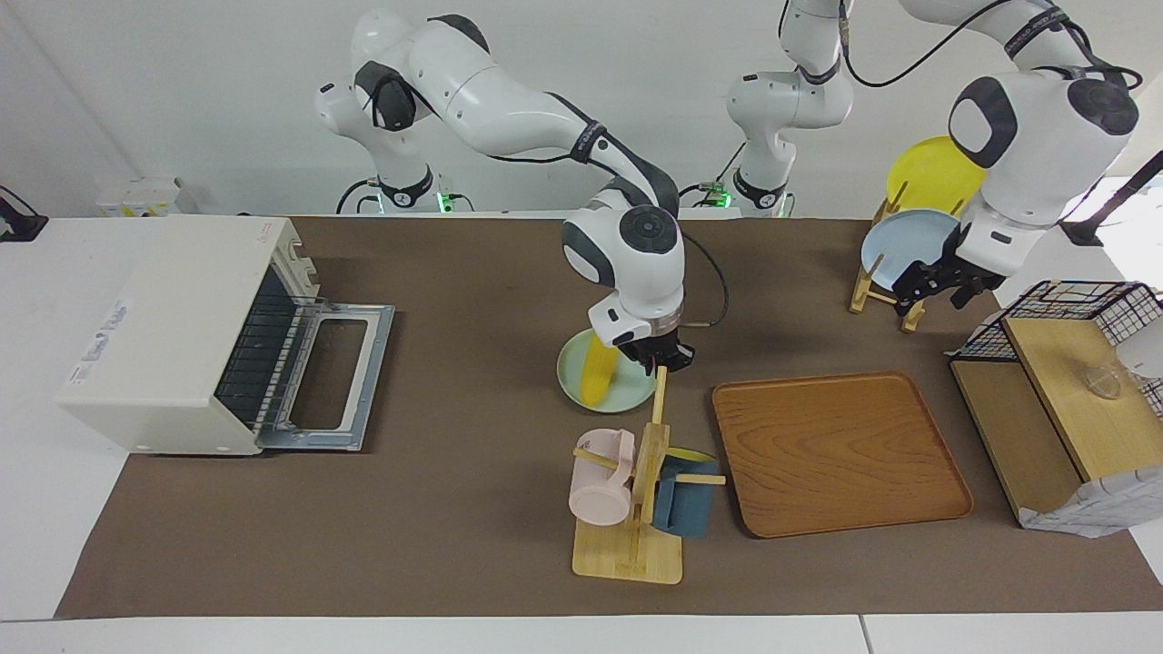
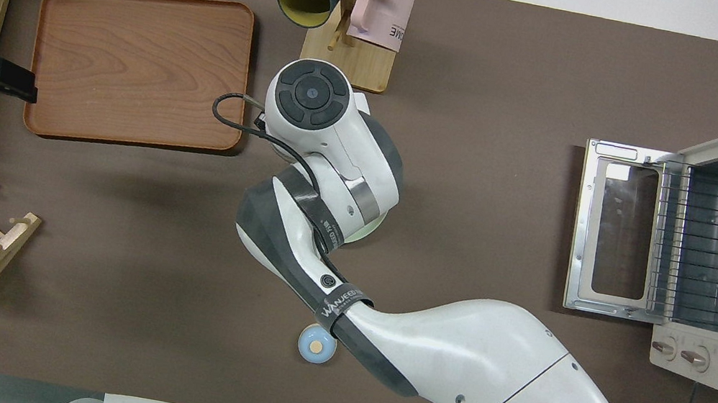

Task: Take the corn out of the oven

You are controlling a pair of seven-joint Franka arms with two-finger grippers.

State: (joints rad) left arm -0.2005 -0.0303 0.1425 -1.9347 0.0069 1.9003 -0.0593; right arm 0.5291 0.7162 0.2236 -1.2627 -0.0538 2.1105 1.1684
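The yellow corn point(image 1: 600, 371) lies on a pale green plate point(image 1: 572, 372) at the middle of the table, just nearer to the robots than the mug tree. My right gripper point(image 1: 670, 356) is at the plate's rim on the side toward the wooden tray. In the overhead view the right arm hides the corn, and only a sliver of the plate point(image 2: 365, 232) shows. The cream oven point(image 1: 173, 336) stands at the right arm's end, its door point(image 1: 336, 377) folded down and its wire rack bare. My left gripper point(image 1: 936, 277) hangs open beside the plate rack, holding nothing.
A mug tree point(image 1: 636, 490) with a pink and a blue mug stands close to the plate. A wooden tray point(image 1: 836, 450) lies beside it. A plate rack point(image 1: 895, 272), a wire basket and a shelf point(image 1: 1063, 381) fill the left arm's end. A small blue knob point(image 2: 317, 344) sits near the robots.
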